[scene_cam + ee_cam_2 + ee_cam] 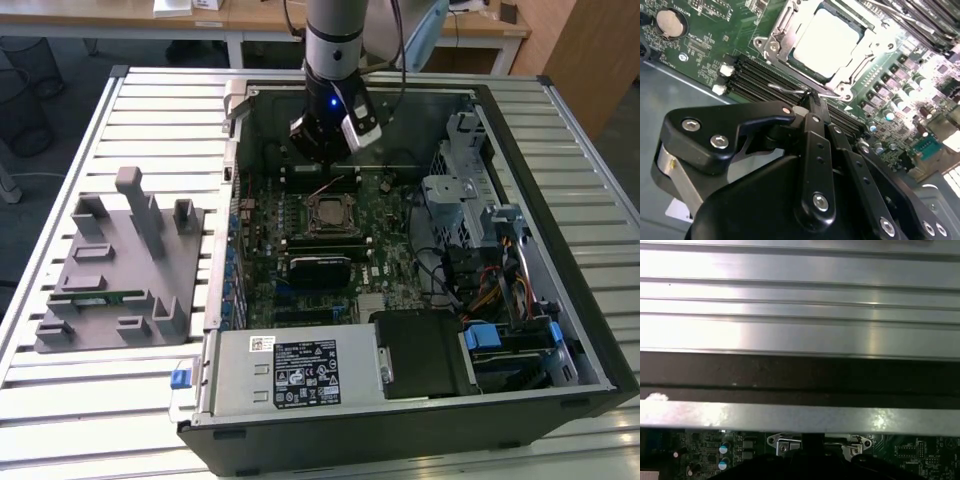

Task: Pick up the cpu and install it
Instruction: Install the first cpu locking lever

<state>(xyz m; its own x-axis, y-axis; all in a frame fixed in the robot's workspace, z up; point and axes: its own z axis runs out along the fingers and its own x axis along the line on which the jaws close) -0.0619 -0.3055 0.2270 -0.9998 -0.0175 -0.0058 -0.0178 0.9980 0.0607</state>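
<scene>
At the exterior view's left, a grey holder block [115,270] with upright pegs lay on the slatted metal table [60,400], a green memory stick [100,297] resting in one of its slots. To its right stood the open computer case [560,390], its green motherboard [390,250] exposed, a grey power supply box [290,370] at the near edge and a bundle of coloured cables [490,280] at the right. The arm hung over the far part of the case, with the end effector [322,140] just above the board, beyond the socket. In the second wrist view the end effector [812,107] had its black fingers [815,145] drawn together, the tips closed on a thin wire lever [790,91] beside the socket. The cpu [827,42], its silver-grey top showing, sat inside the socket frame [775,47] on the motherboard; in the exterior view it [328,211] lay near the board's middle.
</scene>
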